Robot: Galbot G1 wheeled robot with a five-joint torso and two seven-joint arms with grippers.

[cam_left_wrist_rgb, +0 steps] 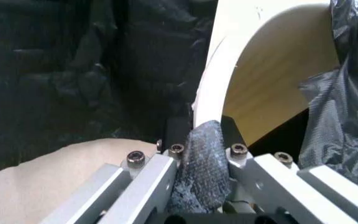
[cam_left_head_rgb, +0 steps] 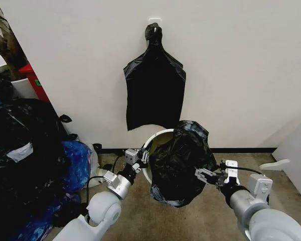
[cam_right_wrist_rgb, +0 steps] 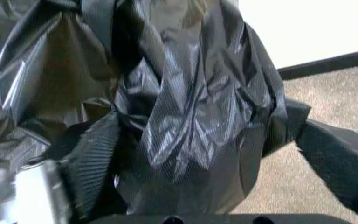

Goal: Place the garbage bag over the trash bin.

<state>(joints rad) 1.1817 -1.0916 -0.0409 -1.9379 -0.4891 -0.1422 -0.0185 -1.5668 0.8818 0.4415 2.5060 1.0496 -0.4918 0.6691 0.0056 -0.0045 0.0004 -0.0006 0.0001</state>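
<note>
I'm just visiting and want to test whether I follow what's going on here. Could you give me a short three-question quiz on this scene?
1. True or false: the garbage bag already covers the whole rim of the trash bin.
2. What does the left gripper sit against? A) the bin's white rim B) the red box C) the floor
3. Fill in: the bunch of black bags hangs on the ____.

Key
1. False: the bag drapes the bin's right side, by the right gripper; the left part of the rim is bare.
2. A, with a strip of black plastic between its jaws.
3. Wall.
</note>
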